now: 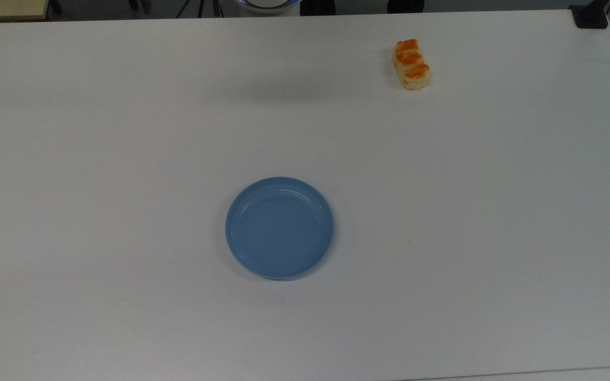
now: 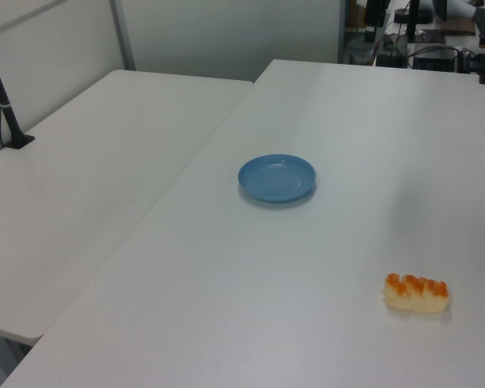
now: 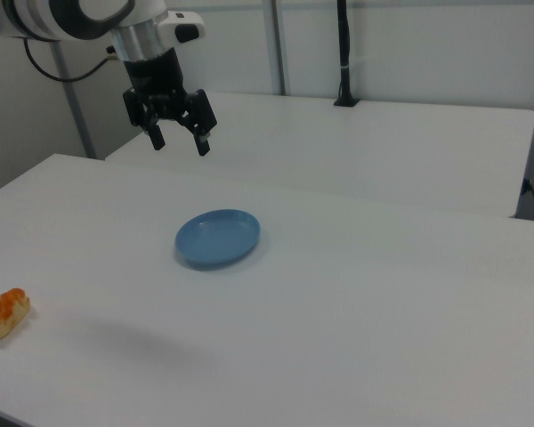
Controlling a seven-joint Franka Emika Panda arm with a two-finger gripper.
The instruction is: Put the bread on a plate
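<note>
The bread [image 1: 412, 64], a pale-yellow roll with orange-brown bumps, lies on the white table near the far right in the top view; it is also seen in the left view [image 2: 417, 292] and the right view [image 3: 5, 313]. The round blue plate [image 1: 279, 228] sits bare near the table's middle, also in the left view [image 2: 276, 177] and the right view [image 3: 218, 237]. My gripper [image 3: 180, 140] hangs high above the table in the right view, open, with nothing between its fingers, well away from both bread and plate.
A second white table [image 2: 81, 186] adjoins this one, with a black post [image 2: 4, 105] clamped on it. The same black post [image 3: 343, 53] stands on the far table in the right view. A black clamp [image 1: 591, 16] sits at the table's far right corner.
</note>
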